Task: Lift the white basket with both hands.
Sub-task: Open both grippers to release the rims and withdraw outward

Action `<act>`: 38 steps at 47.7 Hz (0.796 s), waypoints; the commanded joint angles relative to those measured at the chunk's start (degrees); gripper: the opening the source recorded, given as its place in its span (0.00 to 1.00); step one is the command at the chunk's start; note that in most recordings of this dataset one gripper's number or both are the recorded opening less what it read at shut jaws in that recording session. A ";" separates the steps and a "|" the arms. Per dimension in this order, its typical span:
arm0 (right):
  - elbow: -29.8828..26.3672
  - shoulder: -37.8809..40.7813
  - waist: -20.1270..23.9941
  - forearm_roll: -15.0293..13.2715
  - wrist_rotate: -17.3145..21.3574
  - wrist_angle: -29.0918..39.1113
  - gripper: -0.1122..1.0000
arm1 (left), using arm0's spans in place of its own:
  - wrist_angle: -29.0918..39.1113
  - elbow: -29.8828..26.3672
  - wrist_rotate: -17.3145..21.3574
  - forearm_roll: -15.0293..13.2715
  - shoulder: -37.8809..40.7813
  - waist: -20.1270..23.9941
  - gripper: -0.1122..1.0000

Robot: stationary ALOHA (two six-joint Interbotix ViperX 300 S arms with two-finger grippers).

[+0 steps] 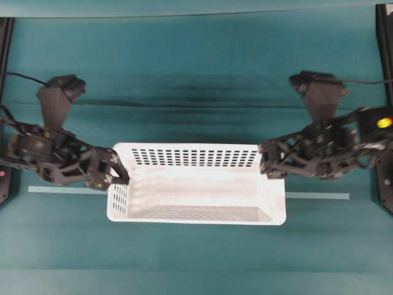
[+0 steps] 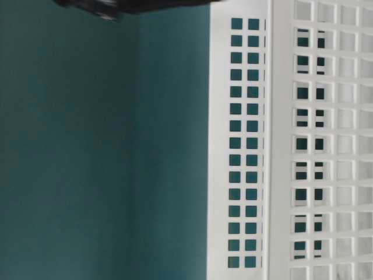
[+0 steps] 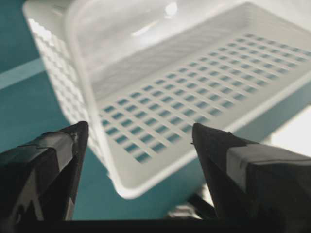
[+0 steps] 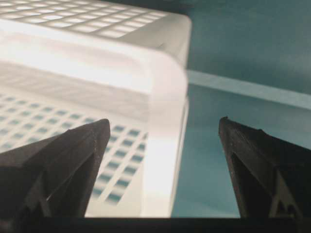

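The white basket point(image 1: 196, 182) stands in the middle of the teal table, long side left to right. My left gripper point(image 1: 118, 174) is open at the basket's left end, by its far corner; in the left wrist view point(image 3: 138, 133) the rim corner point(image 3: 127, 187) lies between the spread fingers. My right gripper point(image 1: 268, 163) is open at the basket's right end; in the right wrist view point(image 4: 163, 128) the rim point(image 4: 163, 145) runs between the two fingers. Neither is closed on the rim. The table-level view shows the basket's perforated wall point(image 2: 291, 146) close up.
A pale tape strip point(image 1: 67, 190) runs across the table on both sides of the basket. Black frame posts point(image 1: 384, 37) stand at the left and right table edges.
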 commanded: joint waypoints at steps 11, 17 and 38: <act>-0.18 -12.04 -0.18 -0.88 -7.38 -6.42 0.94 | -0.09 0.18 5.89 0.09 -11.51 0.18 0.88; 1.58 -15.73 -0.62 -2.55 -13.01 -15.82 0.94 | -1.05 1.05 10.37 0.18 -14.68 0.26 0.88; 5.98 -24.79 -0.53 -6.68 -41.66 -34.01 0.94 | -10.72 2.37 32.87 0.18 -23.38 0.35 0.88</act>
